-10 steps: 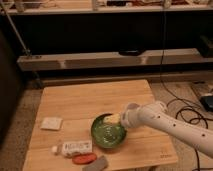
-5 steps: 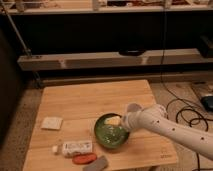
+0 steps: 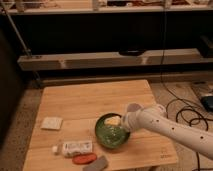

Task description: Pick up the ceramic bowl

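The ceramic bowl (image 3: 109,136) is round, glossy green, with a lighter speckled inside. It sits on the wooden table (image 3: 95,97) near the front, right of the middle. My gripper (image 3: 116,121) comes in from the right on a white arm (image 3: 165,127) and sits at the bowl's far right rim, with a pale part reaching inside the bowl.
A white bottle with a label (image 3: 76,147) lies left of the bowl. A flat orange-red oval piece (image 3: 84,159) and a grey piece (image 3: 97,164) lie at the front edge. A white square pad (image 3: 51,123) is at the left. Cables (image 3: 185,107) lie on the floor to the right.
The bowl shifted slightly to the right over the last second; little has moved in the last half second.
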Motion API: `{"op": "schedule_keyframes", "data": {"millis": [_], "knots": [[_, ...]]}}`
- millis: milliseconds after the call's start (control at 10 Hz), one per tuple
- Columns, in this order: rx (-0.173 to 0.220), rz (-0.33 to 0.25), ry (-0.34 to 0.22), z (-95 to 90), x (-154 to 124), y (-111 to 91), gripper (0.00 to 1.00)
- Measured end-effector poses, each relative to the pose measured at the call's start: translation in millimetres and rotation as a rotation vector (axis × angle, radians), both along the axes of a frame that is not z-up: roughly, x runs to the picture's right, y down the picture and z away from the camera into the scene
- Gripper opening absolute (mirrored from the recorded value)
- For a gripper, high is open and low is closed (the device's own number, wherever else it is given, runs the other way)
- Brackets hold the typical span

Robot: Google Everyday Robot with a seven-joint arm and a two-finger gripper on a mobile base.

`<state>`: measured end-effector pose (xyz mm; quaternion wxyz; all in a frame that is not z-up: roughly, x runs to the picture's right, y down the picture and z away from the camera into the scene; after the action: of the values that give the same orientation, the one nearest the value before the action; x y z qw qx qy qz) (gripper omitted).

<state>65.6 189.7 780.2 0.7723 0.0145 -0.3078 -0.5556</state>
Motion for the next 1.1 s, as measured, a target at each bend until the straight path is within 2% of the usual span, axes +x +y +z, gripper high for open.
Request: {"op": "schedule_keyframes", "data": {"millis": [200,300,400,600,700,900,1000,1100], "knots": [[0.003,-0.025,-0.020,-16.3,-4.3,-14.4,0.80],[-0.005,-0.032,-0.032,-30.9,-3.1,-27.2,0.80],[-0.025,-0.034,-0.037,-51.6,2.6,-45.6,0.80],[-0.072,-0.031,-0.041,-76.3,8.5,-68.5,0.80],[-0.108,-0.025,-0.038,-86.6,14.9,-76.7,0.80],[-0.179,-0.026,-0.036,-94.2,22.8,-80.0,0.80],[-0.233,-0.023,-0.037,-91.4,24.9,-74.1,0.80],[-0.268,-0.019,-0.036,-87.1,28.5,-66.1,0.80]]}}
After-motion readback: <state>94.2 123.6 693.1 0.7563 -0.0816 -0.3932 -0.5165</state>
